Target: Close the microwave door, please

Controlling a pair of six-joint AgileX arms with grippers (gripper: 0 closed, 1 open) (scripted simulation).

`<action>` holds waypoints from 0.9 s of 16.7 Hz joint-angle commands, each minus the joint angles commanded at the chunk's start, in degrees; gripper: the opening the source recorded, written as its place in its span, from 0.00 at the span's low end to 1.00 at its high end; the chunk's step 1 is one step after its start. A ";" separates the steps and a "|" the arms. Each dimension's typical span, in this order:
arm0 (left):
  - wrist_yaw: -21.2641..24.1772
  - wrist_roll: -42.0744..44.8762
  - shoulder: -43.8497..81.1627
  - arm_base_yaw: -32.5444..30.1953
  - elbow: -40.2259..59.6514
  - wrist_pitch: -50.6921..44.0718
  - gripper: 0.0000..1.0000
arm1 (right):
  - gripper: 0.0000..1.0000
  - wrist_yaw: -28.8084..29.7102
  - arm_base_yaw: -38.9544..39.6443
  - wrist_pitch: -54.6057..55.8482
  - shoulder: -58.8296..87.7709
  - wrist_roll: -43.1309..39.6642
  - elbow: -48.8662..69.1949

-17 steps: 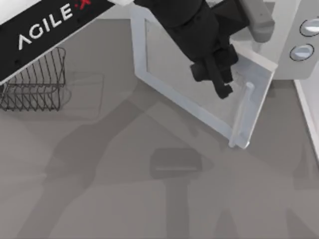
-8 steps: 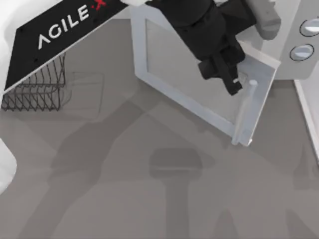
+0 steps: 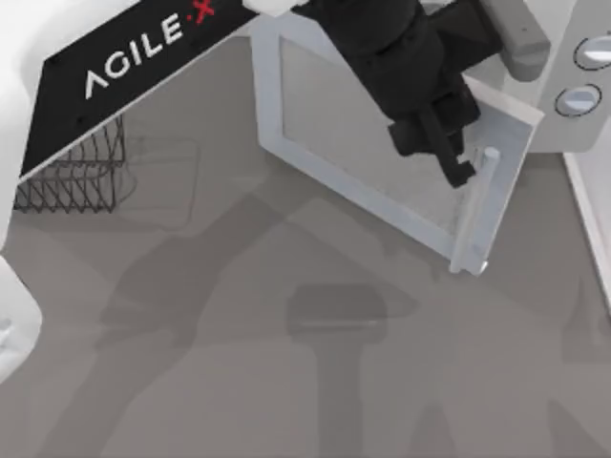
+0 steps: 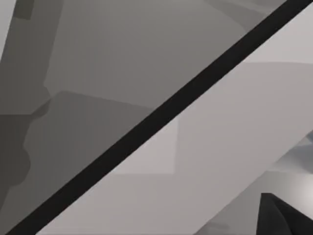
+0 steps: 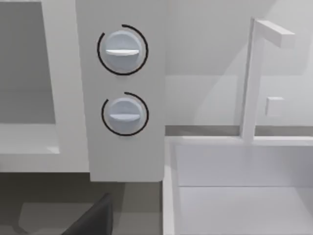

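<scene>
A: Where is the microwave door [image 3: 382, 157] right now?
B: Upper middle of the top view, swung open, slanting from upper left down to lower right. Hinged edge toward upper left; free edge with the pale bar handle [image 3: 474, 212] toward lower right. Microwave [image 3: 573, 57] body in the upper right corner, two grey knobs [image 3: 579, 97] on its panel.

A: And the left gripper [image 3: 456, 162]?
B: Over the door's window, tips just beside the upper end of the handle, on the window side. Cannot tell whether fingers are spread or closed; contact with the handle also unclear from above.

A: Key relation for the coming push?
B: Handle lies just to the lower right of the tips; its long axis runs down the frame, along the door's free edge. Door likely needs driving toward the upper right, into the cavity. Left arm clearly nearer.

A: Right gripper [image 5: 93, 218]?
B: Seen as a dark tip at the lower edge of the right wrist view, facing the knobs; looks idle. Finger state not readable.

A: Change against a second ago?
B: Left gripper shifted right and slightly down, closer to the handle. Door's free edge swung a little rightward, toward the microwave. Wire basket [image 3: 72, 176] at left unmoved, more covered by the arm.
</scene>
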 joint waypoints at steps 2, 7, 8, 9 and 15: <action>-0.21 -0.51 1.23 -0.45 1.74 -0.43 0.00 | 1.00 0.00 0.00 0.00 0.00 0.00 0.00; 0.06 -0.95 3.25 -0.64 5.21 -1.18 0.00 | 1.00 0.00 0.00 0.00 0.00 0.00 0.00; 0.06 -0.95 3.25 -0.64 5.21 -1.18 0.00 | 1.00 0.00 0.00 0.00 0.00 0.00 0.00; 0.06 -0.92 2.99 -0.35 4.98 -1.12 0.00 | 1.00 0.00 0.00 0.00 0.00 0.00 0.00; -4.92 -0.17 5.22 -5.32 6.16 -1.14 0.00 | 1.00 0.00 0.00 0.00 0.00 0.00 0.00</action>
